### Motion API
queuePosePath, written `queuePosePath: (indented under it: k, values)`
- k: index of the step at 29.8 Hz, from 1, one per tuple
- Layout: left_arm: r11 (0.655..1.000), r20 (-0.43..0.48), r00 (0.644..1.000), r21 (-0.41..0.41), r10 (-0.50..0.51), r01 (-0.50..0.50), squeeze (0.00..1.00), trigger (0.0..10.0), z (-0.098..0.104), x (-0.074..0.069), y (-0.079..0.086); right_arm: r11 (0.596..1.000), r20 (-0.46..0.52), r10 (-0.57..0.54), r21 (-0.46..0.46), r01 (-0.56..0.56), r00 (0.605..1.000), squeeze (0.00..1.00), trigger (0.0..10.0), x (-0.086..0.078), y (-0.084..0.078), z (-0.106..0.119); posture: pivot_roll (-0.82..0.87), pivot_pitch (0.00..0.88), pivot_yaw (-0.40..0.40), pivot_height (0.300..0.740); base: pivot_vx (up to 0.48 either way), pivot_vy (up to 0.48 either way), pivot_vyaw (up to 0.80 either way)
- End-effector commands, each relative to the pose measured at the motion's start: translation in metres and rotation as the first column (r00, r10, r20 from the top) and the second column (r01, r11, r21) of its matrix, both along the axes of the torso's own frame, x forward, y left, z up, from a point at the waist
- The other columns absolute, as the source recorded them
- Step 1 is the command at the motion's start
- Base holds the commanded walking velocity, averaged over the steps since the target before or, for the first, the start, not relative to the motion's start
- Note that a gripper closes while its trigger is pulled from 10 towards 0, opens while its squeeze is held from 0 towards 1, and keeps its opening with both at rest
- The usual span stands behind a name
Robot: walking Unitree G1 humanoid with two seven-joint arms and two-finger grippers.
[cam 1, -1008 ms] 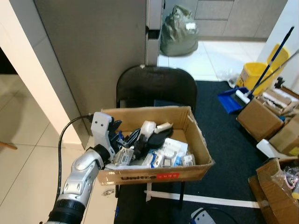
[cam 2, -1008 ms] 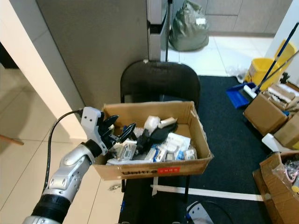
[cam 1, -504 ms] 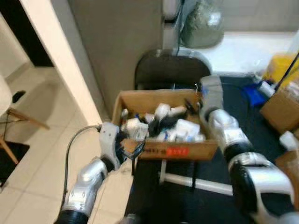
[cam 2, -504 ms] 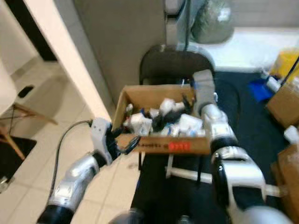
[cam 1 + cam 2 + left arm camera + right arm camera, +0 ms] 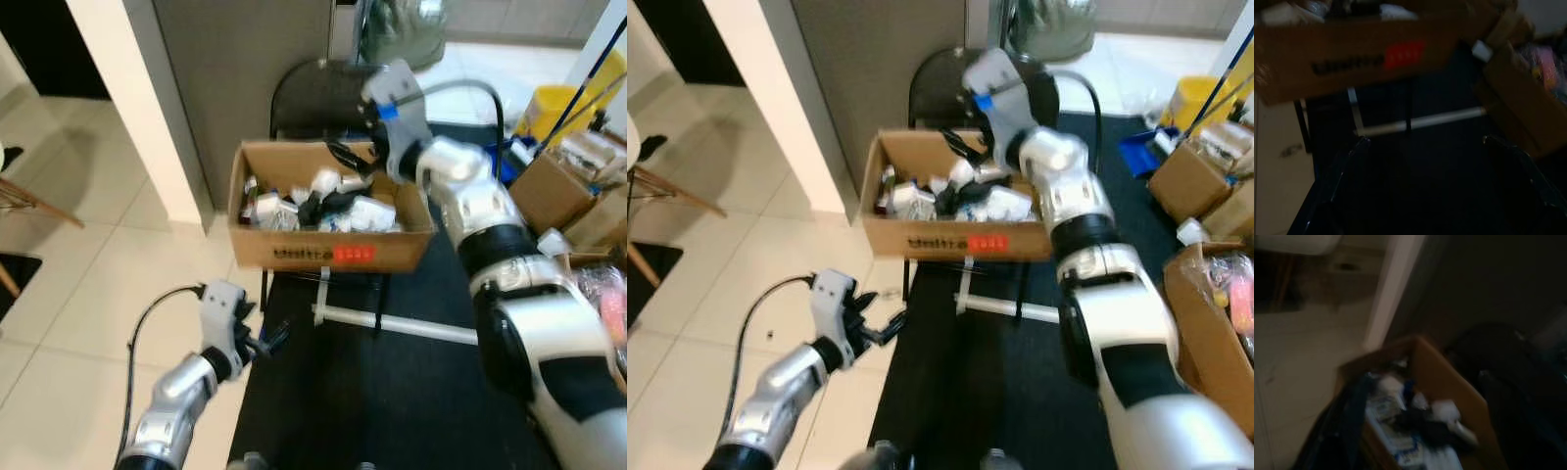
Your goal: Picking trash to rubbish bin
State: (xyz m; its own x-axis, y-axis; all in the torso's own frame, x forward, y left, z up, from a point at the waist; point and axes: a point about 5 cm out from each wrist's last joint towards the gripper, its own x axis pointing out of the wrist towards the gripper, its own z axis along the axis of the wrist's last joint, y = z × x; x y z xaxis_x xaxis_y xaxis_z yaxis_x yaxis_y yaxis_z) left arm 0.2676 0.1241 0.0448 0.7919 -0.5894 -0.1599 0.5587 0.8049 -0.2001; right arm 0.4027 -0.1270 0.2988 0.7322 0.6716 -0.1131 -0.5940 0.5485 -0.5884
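Left eye view puts our right gripper (image 5: 355,160) over the far edge of the cardboard box (image 5: 323,253) on the chair, fingers apart and empty, the trash (image 5: 323,208) just near of it. Our left gripper (image 5: 266,341) hangs low, fingers spread, empty.

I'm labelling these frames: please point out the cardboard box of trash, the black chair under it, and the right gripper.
cardboard box (image 5: 294,253): left eye view, printed front wall.
black chair (image 5: 313,93): left eye view, backrest behind the box.
right gripper (image 5: 345,157): left eye view, between its fingertips, over the box.
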Motion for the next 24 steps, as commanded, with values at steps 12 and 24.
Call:
queuePosePath:
  k: [12,24]
  values:
    - [0.999,0.013,0.999,0.027,-0.034,0.034,0.00,10.0,-0.002,-0.012,0.005,0.895,0.261,0.352,-0.375,-0.242,0.899,0.00,10.0,-0.067,0.028,0.181,-0.02,0.154,0.062,0.740,0.000,0.000,0.00]
    - [0.998,0.049,0.997,0.003,-0.059,0.059,0.00,10.0,0.008,-0.008,-0.010,0.866,0.248,0.351,-0.454,-0.212,0.903,0.00,10.0,-0.069,0.038,0.193,-0.04,0.158,0.034,0.740,0.000,0.000,0.00]
